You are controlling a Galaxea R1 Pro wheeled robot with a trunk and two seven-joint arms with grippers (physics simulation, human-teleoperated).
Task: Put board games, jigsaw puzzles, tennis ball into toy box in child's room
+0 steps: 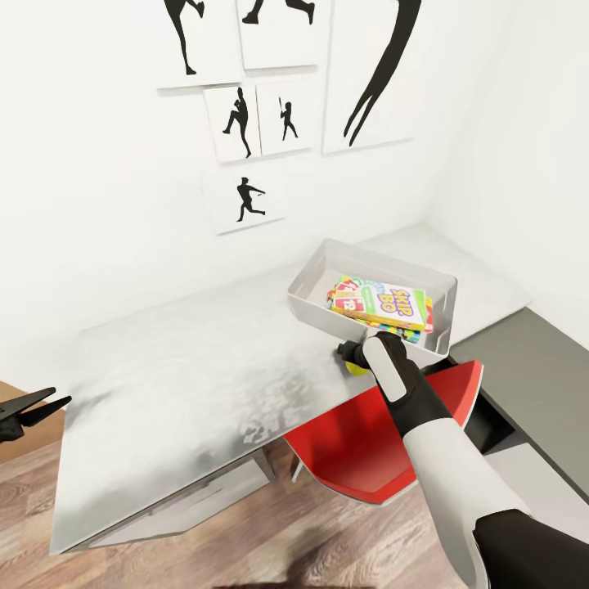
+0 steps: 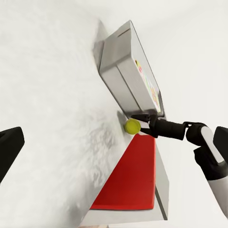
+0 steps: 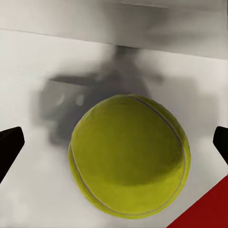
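At counter's near edge, right tool spread around tennis ball, not pinching | ball on counter just beside toy box | light, round, rolls: grip across middle | head view shows games in box; left tool spread, idle.

Right arm reaches forward, its pincer spread wide (left pincer idle).

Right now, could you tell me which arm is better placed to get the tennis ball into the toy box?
The right. Its right gripper already straddles the tennis ball, open, beside the toy box; the left gripper hangs off the table's left end.
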